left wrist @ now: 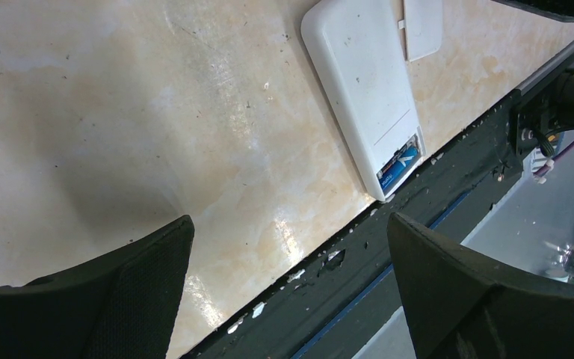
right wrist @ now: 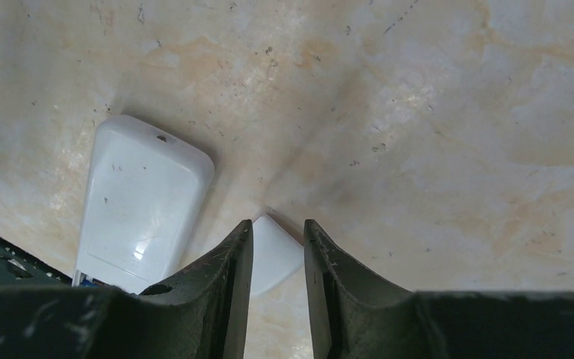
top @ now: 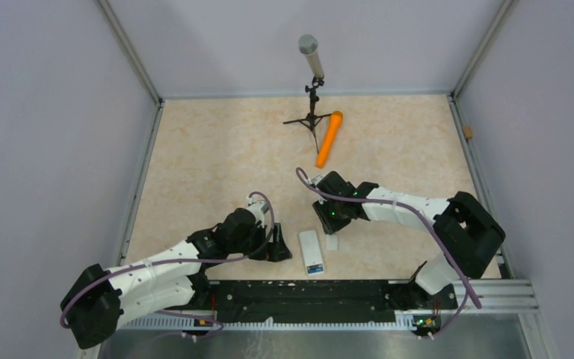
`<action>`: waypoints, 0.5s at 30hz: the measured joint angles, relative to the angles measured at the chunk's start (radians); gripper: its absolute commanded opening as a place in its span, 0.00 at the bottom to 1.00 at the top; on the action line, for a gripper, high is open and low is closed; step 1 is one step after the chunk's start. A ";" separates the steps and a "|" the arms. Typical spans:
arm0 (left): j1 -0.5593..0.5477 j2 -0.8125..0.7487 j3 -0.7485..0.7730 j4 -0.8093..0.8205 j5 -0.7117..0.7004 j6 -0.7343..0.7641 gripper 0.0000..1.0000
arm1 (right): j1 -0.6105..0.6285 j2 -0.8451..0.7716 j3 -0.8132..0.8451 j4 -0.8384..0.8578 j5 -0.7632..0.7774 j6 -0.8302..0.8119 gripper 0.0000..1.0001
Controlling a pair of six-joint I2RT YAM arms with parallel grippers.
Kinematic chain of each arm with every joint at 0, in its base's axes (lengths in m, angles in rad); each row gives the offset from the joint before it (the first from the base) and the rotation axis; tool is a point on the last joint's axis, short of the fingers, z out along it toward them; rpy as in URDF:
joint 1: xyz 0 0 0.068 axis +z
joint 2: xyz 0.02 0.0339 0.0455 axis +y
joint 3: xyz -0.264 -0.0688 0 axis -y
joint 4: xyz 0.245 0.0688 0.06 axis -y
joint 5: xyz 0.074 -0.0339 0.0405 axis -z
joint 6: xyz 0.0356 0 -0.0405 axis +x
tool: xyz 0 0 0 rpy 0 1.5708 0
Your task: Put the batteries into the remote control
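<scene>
Seemingly, remote control (right wrist: pixel 142 198) just beside right end effector (right wrist: pixel 276 228)

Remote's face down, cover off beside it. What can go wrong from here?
1. The cover lies flat and thin on the table; the right fingers straddle only one end, so it may skid instead of lifting.
2. The remote lies loose by the black rail, the left fingers wide open beside it; pressing the cover on could slide it.
3. The batteries sit exposed at the open end; a bump might dislodge them.
</scene>
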 measured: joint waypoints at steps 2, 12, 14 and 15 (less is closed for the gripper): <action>0.000 0.000 0.000 0.000 0.000 0.000 0.99 | 0.000 0.022 0.002 0.010 -0.014 0.003 0.26; 0.000 0.000 0.000 0.000 0.000 0.000 0.99 | 0.016 0.101 0.039 0.027 -0.007 0.008 0.23; 0.000 0.001 0.000 0.000 0.000 0.000 0.99 | 0.034 0.115 0.056 0.021 0.015 0.008 0.23; 0.000 0.001 0.000 0.000 0.000 0.000 0.99 | 0.043 0.121 0.061 0.020 0.026 0.008 0.23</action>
